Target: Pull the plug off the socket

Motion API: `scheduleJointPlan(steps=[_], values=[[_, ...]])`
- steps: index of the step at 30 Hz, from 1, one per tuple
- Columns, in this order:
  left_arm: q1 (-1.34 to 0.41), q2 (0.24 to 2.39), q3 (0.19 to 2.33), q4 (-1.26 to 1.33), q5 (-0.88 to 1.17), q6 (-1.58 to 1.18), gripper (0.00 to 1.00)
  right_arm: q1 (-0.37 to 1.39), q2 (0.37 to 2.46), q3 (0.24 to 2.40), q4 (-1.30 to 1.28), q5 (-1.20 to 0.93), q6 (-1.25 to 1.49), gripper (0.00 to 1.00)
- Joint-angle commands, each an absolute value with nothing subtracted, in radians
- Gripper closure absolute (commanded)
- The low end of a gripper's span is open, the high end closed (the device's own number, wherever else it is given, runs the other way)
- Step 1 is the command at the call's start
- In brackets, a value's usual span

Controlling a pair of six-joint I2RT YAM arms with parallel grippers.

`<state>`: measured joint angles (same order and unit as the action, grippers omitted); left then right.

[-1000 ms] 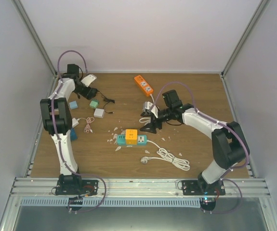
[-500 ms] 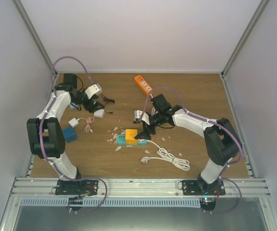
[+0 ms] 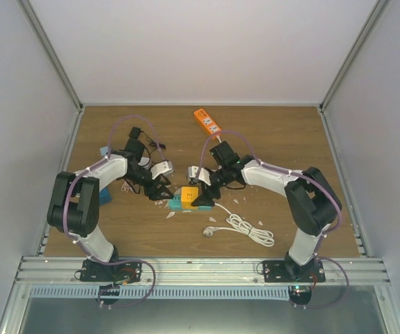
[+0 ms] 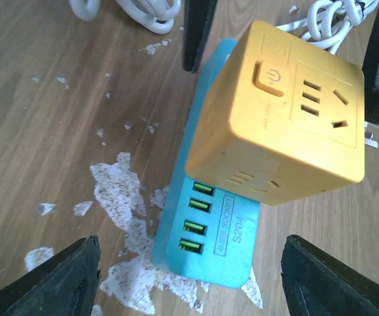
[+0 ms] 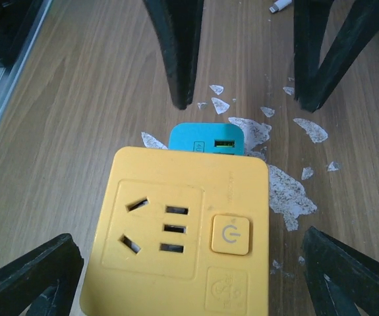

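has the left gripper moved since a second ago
Yes. The left gripper swung from the far left part of the wooden table rightward and nearer, ending beside the yellow cube adapter on the teal socket strip.

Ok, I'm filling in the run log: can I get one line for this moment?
stage: pre-grasp | left gripper: open, flanking teal socket strip | right gripper: open, flanking yellow plug cube | unplugged: no

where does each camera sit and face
top external: above and behind the bases, looking down on the table; left arm and right arm in full.
left wrist: on the left arm, looking down at the yellow plug cube on the teal socket strip; own jaws at bottom.
right wrist: on the right arm, facing the cube from the opposite side; own jaws at bottom.
shared: cube, strip, and each other's jaws at top.
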<state>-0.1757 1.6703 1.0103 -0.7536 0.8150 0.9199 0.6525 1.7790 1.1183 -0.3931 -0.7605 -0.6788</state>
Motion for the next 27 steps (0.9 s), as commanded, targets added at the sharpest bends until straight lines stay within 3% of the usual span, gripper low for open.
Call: scheduleJointPlan(steps=[1, 11, 22, 27], values=[[-0.207, 1.680, 0.985, -0.644, 0.814, 0.866, 0.25, 0.668, 1.805, 1.128, -0.360, -0.756, -0.663, 0.08], [-0.273, 1.748, 0.964, -0.572, 0.743, 0.787, 0.27, 0.696, 1.819, 1.121, -0.319, -0.734, -0.639, 0.19], [-0.291, 1.810, 0.950, -0.565, 0.677, 0.776, 0.35, 0.699, 1.807, 1.118, -0.320, -0.751, -0.634, 0.56], [-0.295, 1.824, 0.942, -0.554, 0.612, 0.779, 0.39, 0.700, 1.770, 1.116, -0.297, -0.768, -0.620, 0.64]])
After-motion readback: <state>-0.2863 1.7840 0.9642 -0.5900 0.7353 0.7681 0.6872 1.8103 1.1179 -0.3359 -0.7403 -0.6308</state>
